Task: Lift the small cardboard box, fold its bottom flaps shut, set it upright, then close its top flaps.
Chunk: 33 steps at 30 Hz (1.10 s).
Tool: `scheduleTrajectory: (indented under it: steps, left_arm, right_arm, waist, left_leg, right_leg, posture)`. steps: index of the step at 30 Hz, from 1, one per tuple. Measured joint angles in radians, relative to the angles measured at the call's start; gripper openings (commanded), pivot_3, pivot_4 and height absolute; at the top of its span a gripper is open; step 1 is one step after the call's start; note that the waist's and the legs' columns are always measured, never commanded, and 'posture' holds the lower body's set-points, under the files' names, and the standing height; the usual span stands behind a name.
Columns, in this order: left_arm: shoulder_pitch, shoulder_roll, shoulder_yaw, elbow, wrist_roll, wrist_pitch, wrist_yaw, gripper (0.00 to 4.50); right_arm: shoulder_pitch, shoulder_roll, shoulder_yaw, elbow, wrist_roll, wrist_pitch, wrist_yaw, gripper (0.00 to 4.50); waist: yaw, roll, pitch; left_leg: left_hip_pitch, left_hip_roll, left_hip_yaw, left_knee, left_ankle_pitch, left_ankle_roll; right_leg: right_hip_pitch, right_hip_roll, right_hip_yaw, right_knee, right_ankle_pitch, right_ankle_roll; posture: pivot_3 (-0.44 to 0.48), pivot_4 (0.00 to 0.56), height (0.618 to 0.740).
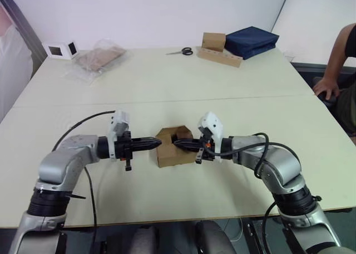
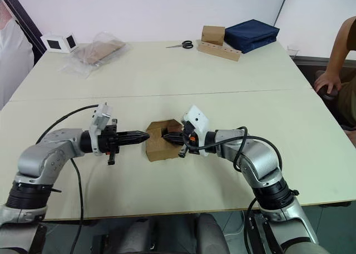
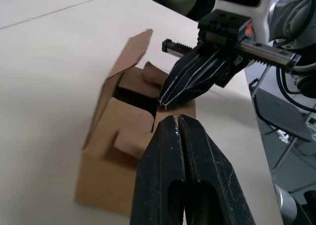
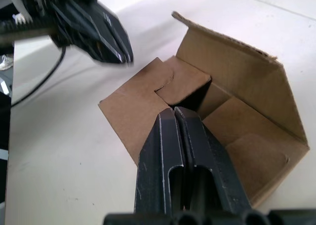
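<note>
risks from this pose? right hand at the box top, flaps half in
1. Both hands are shut: the left hand is in the air and only the right hand's tips are at the flaps of the small cardboard box, nothing gripping it, so uneven pressure could slide or tip it on the table.
2. One of the top flaps stands up while others are tucked; it may spring open.
3. The fingertips sit close together and could collide.
</note>
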Motion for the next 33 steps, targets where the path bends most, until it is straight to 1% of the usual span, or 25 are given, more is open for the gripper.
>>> scheduleTrajectory:
  steps: [4, 7, 11, 15, 18, 20, 22, 26, 29, 33]
  left_arm:
    - [0.001, -0.015, -0.052, -0.004, 0.05, -0.042, 0.03, 0.02]
    - [0.025, -0.017, -0.076, -0.011, 0.081, -0.08, 0.048, 0.02]
    - [0.035, -0.018, -0.078, -0.021, 0.107, -0.12, 0.057, 0.02]
    - [0.037, -0.018, -0.079, -0.028, 0.113, -0.125, 0.063, 0.02]
    - [0.037, -0.016, -0.079, -0.029, 0.113, -0.127, 0.063, 0.02]
    - [0.038, -0.012, -0.078, -0.031, 0.113, -0.128, 0.061, 0.02]
    - [0.039, -0.009, -0.076, -0.035, 0.113, -0.129, 0.062, 0.02]
    - [0.045, -0.008, -0.076, -0.054, 0.112, -0.129, 0.066, 0.02]
    - [0.06, -0.008, -0.076, -0.068, 0.112, -0.13, 0.071, 0.02]
    - [0.067, -0.004, -0.076, -0.084, 0.112, -0.128, 0.077, 0.02]
  right_arm:
    - [0.002, -0.005, -0.008, -0.005, 0.004, 0.01, -0.004, 0.0]
    - [0.009, -0.016, -0.015, -0.027, 0.011, 0.023, -0.006, 0.0]
    - [0.008, -0.059, -0.079, -0.08, 0.06, 0.041, 0.008, 0.0]
    - [-0.088, -0.075, -0.146, -0.085, 0.113, 0.045, 0.032, 0.0]
    - [-0.176, -0.062, -0.147, -0.026, 0.125, 0.037, 0.047, 0.0]
    - [-0.23, -0.043, -0.119, 0.061, 0.093, 0.002, 0.059, 0.0]
    - [-0.285, -0.012, -0.054, 0.191, 0.027, -0.064, 0.079, 0.0]
    - [-0.33, 0.044, 0.041, 0.378, -0.072, -0.165, 0.119, 0.0]
    - [-0.334, 0.064, 0.088, 0.44, -0.119, -0.211, 0.156, 0.0]
    - [-0.317, 0.057, 0.115, 0.433, -0.148, -0.222, 0.209, 0.0]
  waist:
    - [0.0, 0.0, 0.0]
    - [0.0, 0.0, 0.0]
    - [0.002, 0.0, 0.0]
    - [-0.002, 0.0, 0.0]
    - [-0.002, 0.0, 0.0]
    - [-0.002, 0.0, 0.0]
    - [-0.002, 0.0, 0.0]
    - [-0.002, 0.0, 0.0]
    - [-0.001, 0.0, 0.0]
    - [-0.001, 0.0, 0.0]
  left_leg:
    - [0.0, 0.0, 0.0, 0.0, 0.0, 0.0]
    - [0.0, 0.0, 0.0, 0.0, 0.0, 0.0]
    - [0.0, 0.0, 0.0, 0.0, 0.0, 0.0]
    - [0.001, 0.0, 0.0, 0.0, 0.0, 0.0]
    - [0.001, 0.0, 0.0, -0.001, 0.0, 0.0]
    - [0.001, 0.0, 0.001, -0.001, 0.0, 0.0]
    - [0.001, 0.0, 0.001, -0.001, 0.0, 0.0]
    - [0.0, 0.0, 0.001, -0.001, 0.0, 0.0]
    - [0.0, 0.0, 0.001, -0.001, 0.0, 0.0]
    - [0.0, 0.0, 0.001, -0.001, 0.0, 0.0]
  right_leg:
    - [0.0, 0.0, 0.0, 0.0, 0.0, 0.0]
    - [0.0, 0.0, 0.0, 0.0, 0.0, 0.0]
    - [0.0, 0.0, 0.0, 0.0, 0.0, 0.0]
    - [0.0, 0.0, 0.0, 0.0, 0.0, 0.0]
    - [0.0, 0.001, 0.0, 0.0, 0.0, 0.0]
    - [0.0, 0.0, 0.0, 0.0, 0.0, 0.0]
    - [0.0, 0.0, 0.0, 0.0, 0.0, 0.0]
    - [-0.001, 0.0, 0.0, -0.001, 0.0, 0.0]
    - [-0.001, 0.0, 0.0, -0.001, 0.0, 0.0]
    - [-0.001, 0.0, 0.0, 0.0, 0.0, 0.0]
  posture:
    - [0.0, 0.15, 0.74]
    - [0.0, 0.15, 0.74]
    - [0.0, 0.15, 0.74]
    - [0.0, 0.15, 0.74]
    - [0.0, 0.15, 0.74]
    - [0.0, 0.15, 0.74]
    - [0.0, 0.15, 0.74]
    - [0.0, 0.15, 0.74]
    - [0.0, 0.15, 0.74]
    - [0.0, 0.15, 0.74]
